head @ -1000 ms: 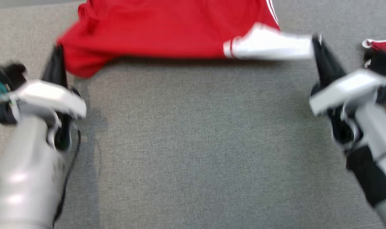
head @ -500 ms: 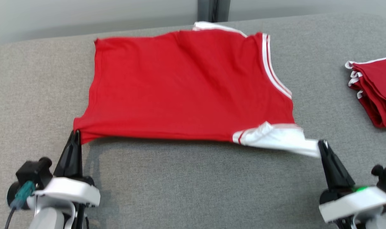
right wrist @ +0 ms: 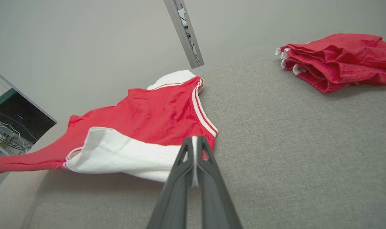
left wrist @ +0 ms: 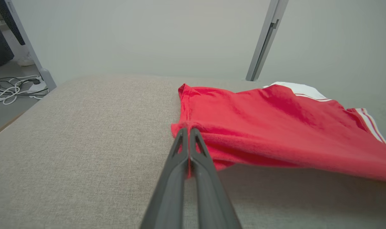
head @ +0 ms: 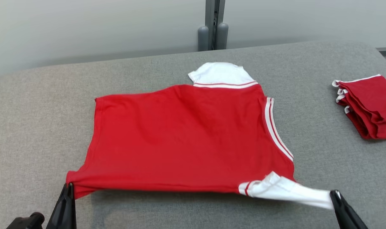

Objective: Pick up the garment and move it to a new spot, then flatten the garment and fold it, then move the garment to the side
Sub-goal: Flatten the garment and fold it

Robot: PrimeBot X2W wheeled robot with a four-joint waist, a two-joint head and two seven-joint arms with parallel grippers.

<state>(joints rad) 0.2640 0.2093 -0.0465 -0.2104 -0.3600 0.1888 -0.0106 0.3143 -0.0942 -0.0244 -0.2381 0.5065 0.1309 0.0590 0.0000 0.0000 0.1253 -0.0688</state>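
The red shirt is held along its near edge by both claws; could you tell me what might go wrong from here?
The right claw grips only the tip of the white sleeve, pulled taut; it could slip free or skew the red shirt.
The left claw holds a thin bunched corner; the raised near edge may drop creased.
The folded red garments lie to the right; a sideways move could disturb them.

The grey bench is seen from above by the head view, faced forward and down. Both wrist views are taken low, close along its surface. The red garment is shared by all three.
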